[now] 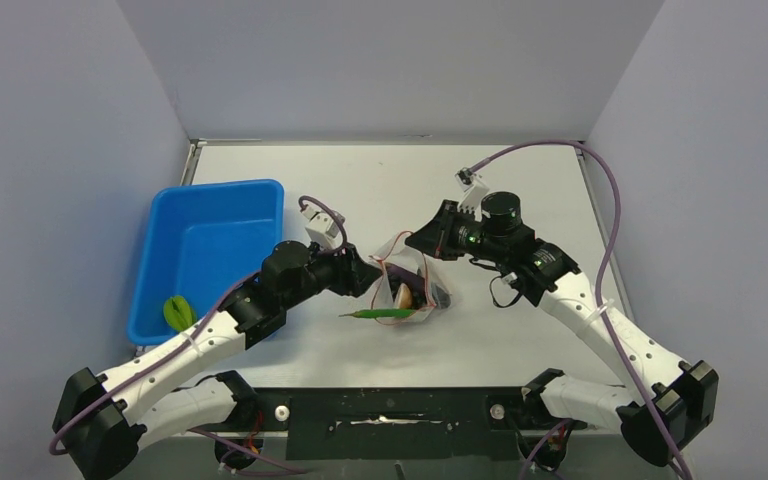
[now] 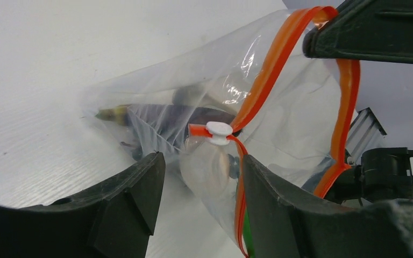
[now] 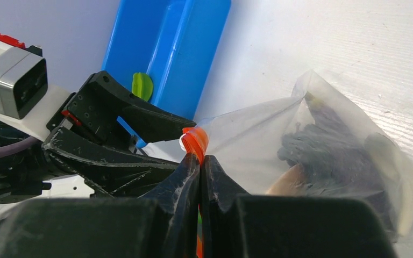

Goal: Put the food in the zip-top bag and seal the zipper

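The clear zip-top bag point(image 1: 412, 285) lies mid-table with its mouth held up. My right gripper point(image 1: 428, 241) is shut on the red zipper strip point(image 3: 196, 142), its jaws pressed together point(image 3: 200, 161). My left gripper point(image 1: 368, 274) is open point(image 2: 201, 166), and a bulge of the bag with a pale disc point(image 2: 209, 171) lies between its fingers. The zipper's white slider point(image 2: 219, 133) sits just beyond them. Dark grapes point(image 3: 322, 156) and an orange-brown fruit point(image 3: 286, 184) are inside the bag. The long green pod point(image 1: 380, 314) pokes out at the bag's near side. The lime-green fruit point(image 1: 177, 312) lies in the tray.
The blue plastic tray point(image 1: 210, 235) stands at the left, close to my left arm, and shows in the right wrist view point(image 3: 166, 54) behind the left gripper. Grey walls close in the table at the back and on both sides.
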Controlling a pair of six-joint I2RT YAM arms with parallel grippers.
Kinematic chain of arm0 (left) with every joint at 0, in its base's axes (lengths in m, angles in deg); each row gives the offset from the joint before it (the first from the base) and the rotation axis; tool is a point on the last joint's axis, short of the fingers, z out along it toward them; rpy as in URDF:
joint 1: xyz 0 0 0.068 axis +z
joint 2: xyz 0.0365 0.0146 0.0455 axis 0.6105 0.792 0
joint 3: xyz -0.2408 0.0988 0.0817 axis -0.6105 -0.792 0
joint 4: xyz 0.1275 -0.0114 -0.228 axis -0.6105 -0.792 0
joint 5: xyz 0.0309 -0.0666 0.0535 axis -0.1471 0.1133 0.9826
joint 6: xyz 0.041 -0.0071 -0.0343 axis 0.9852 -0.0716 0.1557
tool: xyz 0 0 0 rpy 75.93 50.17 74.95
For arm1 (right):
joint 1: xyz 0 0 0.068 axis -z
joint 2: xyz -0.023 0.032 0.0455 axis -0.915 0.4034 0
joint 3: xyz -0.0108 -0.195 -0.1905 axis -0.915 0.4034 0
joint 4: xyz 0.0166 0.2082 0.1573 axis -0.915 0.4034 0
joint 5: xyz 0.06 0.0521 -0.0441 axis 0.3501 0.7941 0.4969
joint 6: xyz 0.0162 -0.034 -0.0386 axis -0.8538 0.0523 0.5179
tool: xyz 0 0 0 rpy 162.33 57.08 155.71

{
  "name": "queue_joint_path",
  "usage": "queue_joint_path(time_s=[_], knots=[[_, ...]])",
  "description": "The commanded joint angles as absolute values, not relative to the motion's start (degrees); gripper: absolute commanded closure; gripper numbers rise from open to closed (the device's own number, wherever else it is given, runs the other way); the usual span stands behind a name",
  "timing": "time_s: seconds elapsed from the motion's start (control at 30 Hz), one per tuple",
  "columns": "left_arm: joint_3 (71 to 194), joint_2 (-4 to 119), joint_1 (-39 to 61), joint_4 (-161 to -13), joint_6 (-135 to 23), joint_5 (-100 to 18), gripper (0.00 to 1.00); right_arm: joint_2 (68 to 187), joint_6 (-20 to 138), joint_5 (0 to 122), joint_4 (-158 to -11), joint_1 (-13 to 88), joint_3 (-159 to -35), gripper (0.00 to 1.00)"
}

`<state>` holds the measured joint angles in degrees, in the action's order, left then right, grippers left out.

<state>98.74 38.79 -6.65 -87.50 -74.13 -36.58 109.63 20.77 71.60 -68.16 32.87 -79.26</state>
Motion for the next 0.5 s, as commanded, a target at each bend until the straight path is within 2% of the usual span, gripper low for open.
queue_joint_path(time_s=[0.0, 0.33, 0.4, 0.47], knots=[[100.07, 38.07, -6.45, -80.15, -75.95, -39.96, 0.46, 110.06, 19.23, 71.89, -73.00, 33.43, -79.84, 1.00], [99.54, 41.93, -6.89, -78.34, -75.31, -40.08, 0.45, 110.09, 18.33, 71.18, -73.22, 33.55, -79.79, 1.00], [99.19, 42.37, -6.98, -77.52, -75.27, -40.06, 0.49, 109.94, 18.24, 70.63, -73.08, 33.58, -79.72, 1.00], [99.07, 42.72, -7.23, -76.67, -75.49, -40.03, 0.57, 109.98, 18.16, 70.37, -72.99, 33.64, -79.63, 1.00]])
